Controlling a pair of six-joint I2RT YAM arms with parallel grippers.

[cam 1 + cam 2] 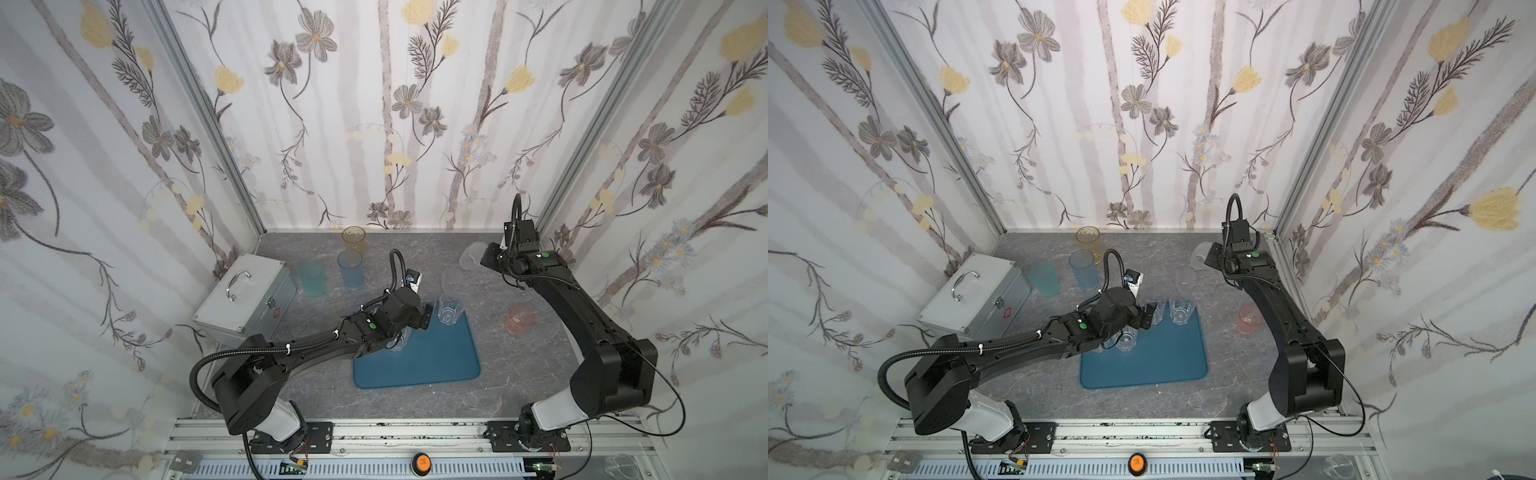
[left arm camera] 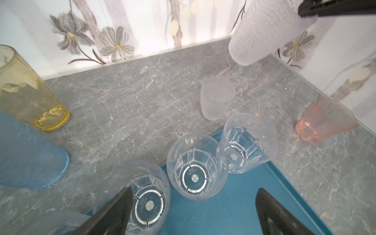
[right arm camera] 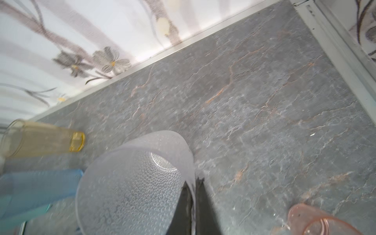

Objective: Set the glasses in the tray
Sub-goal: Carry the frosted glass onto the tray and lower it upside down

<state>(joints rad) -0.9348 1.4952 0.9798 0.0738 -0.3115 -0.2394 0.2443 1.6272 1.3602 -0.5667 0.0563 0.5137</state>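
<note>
Bench carries the tray mid-field. Left claw, fingers apart, is held over the tray's far edge. Three clear glasses standing there are shown plainly only by the left wrist view. Right claw is clamped on the frosted glass rim, seen close in the right wrist view.

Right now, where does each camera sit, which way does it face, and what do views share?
Both top views: above the front rail, looking down toward the back wall; left arm, right arm, the tray.
Left wrist: on the left arm, looking down past the open left gripper at clear glasses by the tray.
Right wrist: on the right arm, looking along the right gripper, shut on a frosted glass.
Shared: both wrist views show that frosted glass, pink glass, amber glass.
</note>
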